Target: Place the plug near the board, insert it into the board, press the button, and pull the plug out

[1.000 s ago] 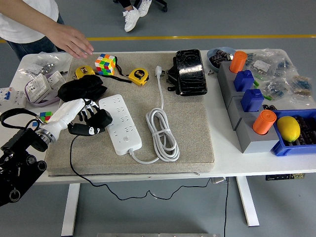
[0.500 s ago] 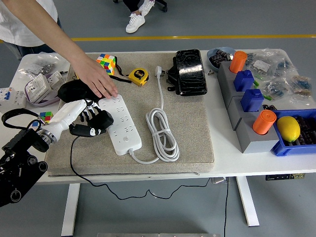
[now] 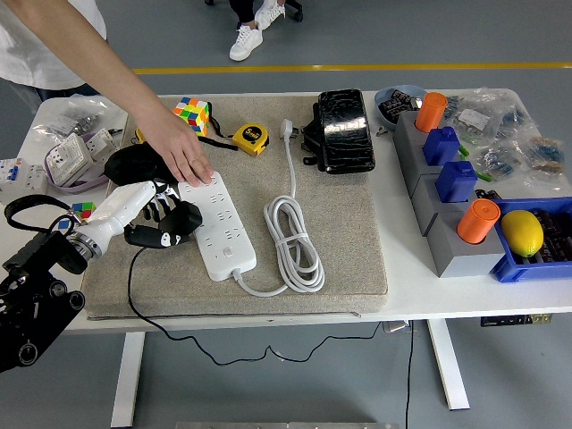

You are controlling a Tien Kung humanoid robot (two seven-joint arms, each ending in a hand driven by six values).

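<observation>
A white power strip (image 3: 217, 222) lies lengthwise on the grey mat (image 3: 349, 241), its white cable (image 3: 293, 239) coiled to the right. My left hand (image 3: 159, 218) is shut on a black plug (image 3: 179, 224) just left of the strip's middle; the plug touches or nearly touches the strip's edge. The plug's thin black cord (image 3: 132, 290) trails down off the table. A person's hand (image 3: 181, 152) reaches from the top left and presses flat on the strip's far end. My right hand is out of view.
A Rubik's cube (image 3: 191, 115), a yellow tape measure (image 3: 250, 138) and a black pouch (image 3: 342, 130) lie at the mat's far edge. A black bundle (image 3: 130, 164) sits behind my left hand. Grey blocks with orange and blue pieces (image 3: 447, 174) and a blue bin holding a lemon (image 3: 523, 232) stand right.
The person's hand came down from above the table's far left onto the strip's far end and settled there. My left hand with the plug barely shifted.
</observation>
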